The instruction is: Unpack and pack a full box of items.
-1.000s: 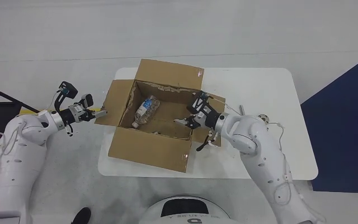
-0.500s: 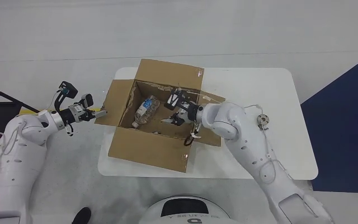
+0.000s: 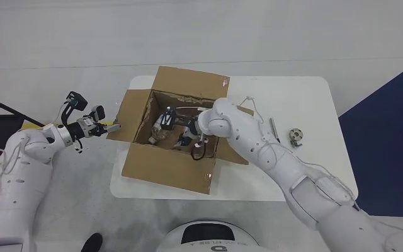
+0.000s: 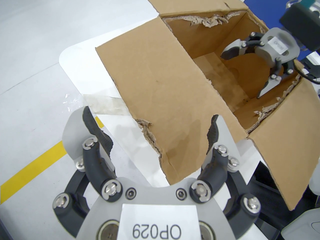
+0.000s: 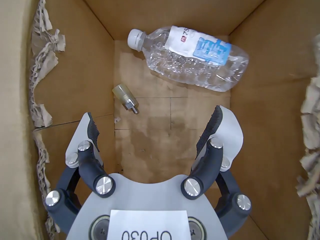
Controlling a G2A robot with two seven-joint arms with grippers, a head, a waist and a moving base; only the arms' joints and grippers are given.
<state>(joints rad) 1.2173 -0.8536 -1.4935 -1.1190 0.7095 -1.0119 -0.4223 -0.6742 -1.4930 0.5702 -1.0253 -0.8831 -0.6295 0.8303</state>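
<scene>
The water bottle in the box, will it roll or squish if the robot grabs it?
The water bottle lies on its side in the cardboard box, so a nudge would probably roll it. Its clear ribbed plastic looks thin, so it may dent when squeezed.

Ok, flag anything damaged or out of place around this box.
The cardboard box is damaged: its flap seams are ripped, leaving ragged, shredded edges along the rim. A strip of clear tape lies on the table beside it. Inside, the water bottle lies on its side near a loose metal fitting.
</scene>
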